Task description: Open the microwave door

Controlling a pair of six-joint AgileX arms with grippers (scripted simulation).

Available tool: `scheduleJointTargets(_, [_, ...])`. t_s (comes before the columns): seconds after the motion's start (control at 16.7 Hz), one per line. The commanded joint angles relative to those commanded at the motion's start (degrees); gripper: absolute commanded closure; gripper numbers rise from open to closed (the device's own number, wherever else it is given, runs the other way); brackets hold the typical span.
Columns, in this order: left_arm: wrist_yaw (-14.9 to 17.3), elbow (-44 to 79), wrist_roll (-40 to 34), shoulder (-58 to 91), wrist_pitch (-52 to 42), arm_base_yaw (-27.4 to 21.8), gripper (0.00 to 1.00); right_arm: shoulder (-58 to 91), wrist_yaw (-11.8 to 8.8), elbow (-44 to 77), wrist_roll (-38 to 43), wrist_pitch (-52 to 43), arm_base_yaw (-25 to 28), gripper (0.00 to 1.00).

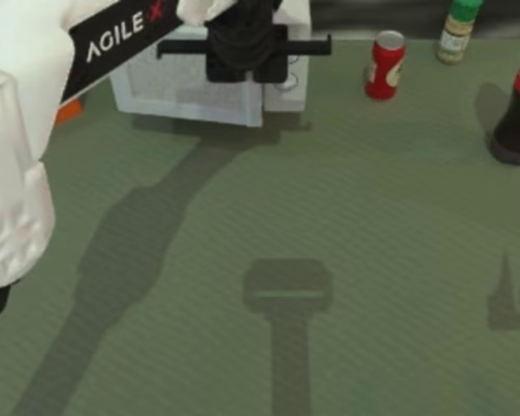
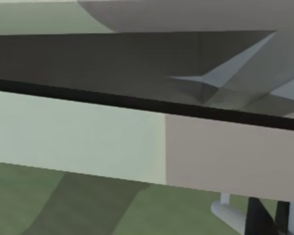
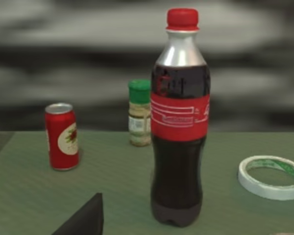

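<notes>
Top view: the microwave [image 1: 210,87] stands at the table's [image 1: 347,225] far edge, left of centre. The microwave door [image 1: 186,89], mesh window facing the camera, covers most of its front. The left arm reaches in from the left, and the left gripper [image 1: 243,48] sits over the microwave's top front edge, above the door's right end; whether its fingers are apart or closed cannot be told. An orange object [image 1: 68,110] shows just left of the microwave. Right of the microwave stand a red can [image 1: 384,65], a green-capped jar [image 1: 458,30] and a cola bottle [image 1: 517,100].

Left wrist view: a close look at pale flat panels [image 2: 88,137] crossed by a dark seam; which part of the microwave this is cannot be told. Green table surface lies beyond.

Right wrist view: the cola bottle [image 3: 180,122] stands nearest, with the red can [image 3: 62,136] and green-capped jar [image 3: 139,112] behind it, and a roll of tape [image 3: 271,176] beside it. A black finger of the right gripper is visible at the lower left.
</notes>
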Motion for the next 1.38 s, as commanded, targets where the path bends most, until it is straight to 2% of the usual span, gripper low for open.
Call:
scheduleJointTargets(0.18, [0.9,-3.8,1.8,-2.1,2.0,0.1,1.0,0.0,0.0,0.0,0.0,0.0,0.0,0.0])
scheduleJointTargets(1.38, [1.0,-3.9,1.9,-2.2,2.1,0.1,1.0,0.0,0.0,0.0,0.0,0.0,0.0,0.0])
